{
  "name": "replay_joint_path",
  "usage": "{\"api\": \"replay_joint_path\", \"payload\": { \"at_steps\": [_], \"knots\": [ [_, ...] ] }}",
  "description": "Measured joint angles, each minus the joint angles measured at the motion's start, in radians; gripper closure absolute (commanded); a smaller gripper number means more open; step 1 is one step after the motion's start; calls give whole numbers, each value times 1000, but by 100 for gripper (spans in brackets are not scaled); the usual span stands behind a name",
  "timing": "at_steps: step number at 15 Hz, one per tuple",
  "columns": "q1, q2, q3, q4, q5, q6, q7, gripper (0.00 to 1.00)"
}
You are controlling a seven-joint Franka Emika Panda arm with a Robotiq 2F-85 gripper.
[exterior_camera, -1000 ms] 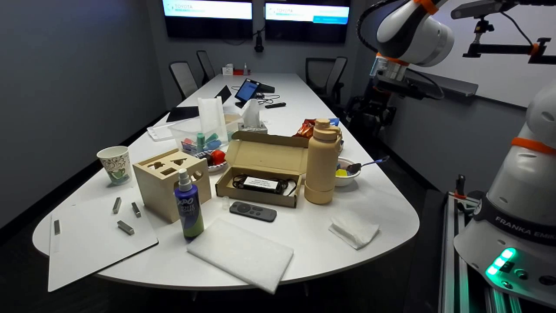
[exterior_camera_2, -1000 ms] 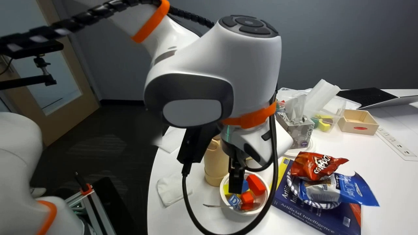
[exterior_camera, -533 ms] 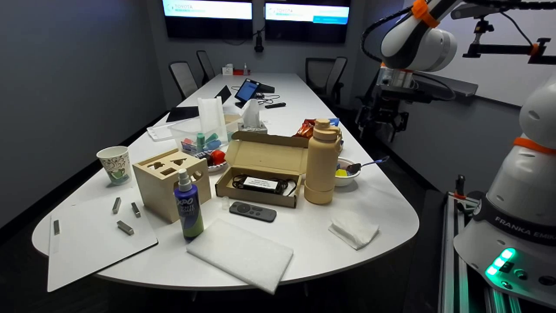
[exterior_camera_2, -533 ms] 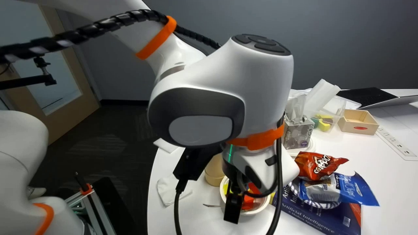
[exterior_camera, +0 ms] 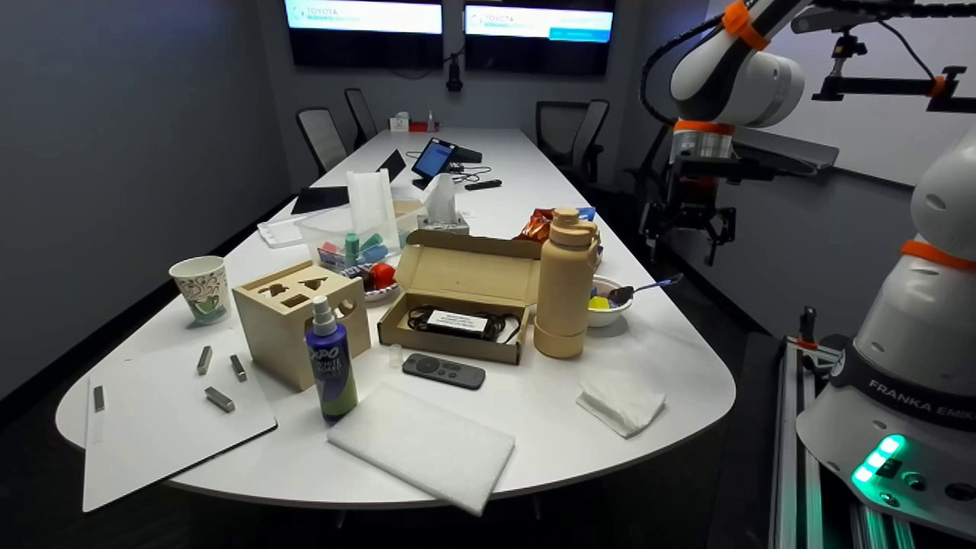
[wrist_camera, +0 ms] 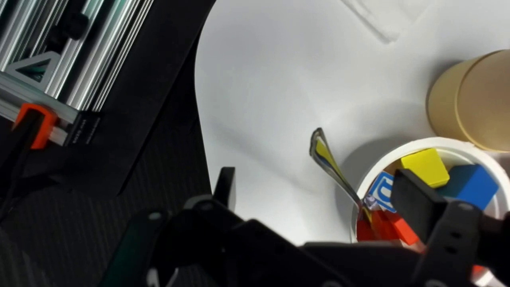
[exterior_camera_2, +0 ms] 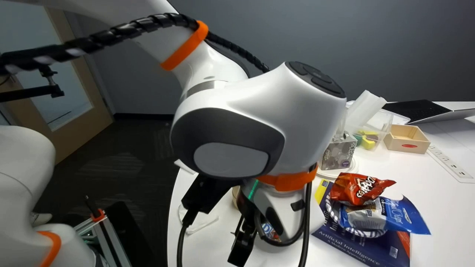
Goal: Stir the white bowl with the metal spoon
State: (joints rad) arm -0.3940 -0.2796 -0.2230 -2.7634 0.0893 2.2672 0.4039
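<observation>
The white bowl (wrist_camera: pixel 398 150) is at the lower right of the wrist view, holding yellow, blue and red blocks. The bowl (exterior_camera: pixel 612 317) also shows in an exterior view, partly behind the tan bottle (exterior_camera: pixel 563 290). The metal spoon (wrist_camera: pixel 330 163) leans over the bowl's rim with its handle outside; its head is among the blocks. The handle (exterior_camera: pixel 657 284) also shows in an exterior view. My gripper (wrist_camera: pixel 322 191) is open and empty above, one finger over the bowl, the other left of the spoon. In an exterior view my arm hides most of the bowl (exterior_camera_2: pixel 272 249).
The tan bottle (wrist_camera: pixel 458 103) stands right beside the bowl. A folded napkin (exterior_camera: pixel 624 404) lies near the table edge. A blue book (exterior_camera_2: pixel 356 244) carries snack bags (exterior_camera_2: pixel 360 189). An open cardboard box (exterior_camera: pixel 457 343) is beyond the bottle. The table edge runs under my left finger.
My gripper has come down and shifted towards the robot base, and its wrist has turned to point more straight down. The bowl and spoon have not moved.
</observation>
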Motion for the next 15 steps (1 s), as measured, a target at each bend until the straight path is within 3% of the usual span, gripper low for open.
{"api": "replay_joint_path", "payload": {
  "at_steps": [9,15],
  "knots": [
    [41,75,-28,1,185,83,-59,0],
    [41,116,-88,1,262,92,-144,0]
  ]
}}
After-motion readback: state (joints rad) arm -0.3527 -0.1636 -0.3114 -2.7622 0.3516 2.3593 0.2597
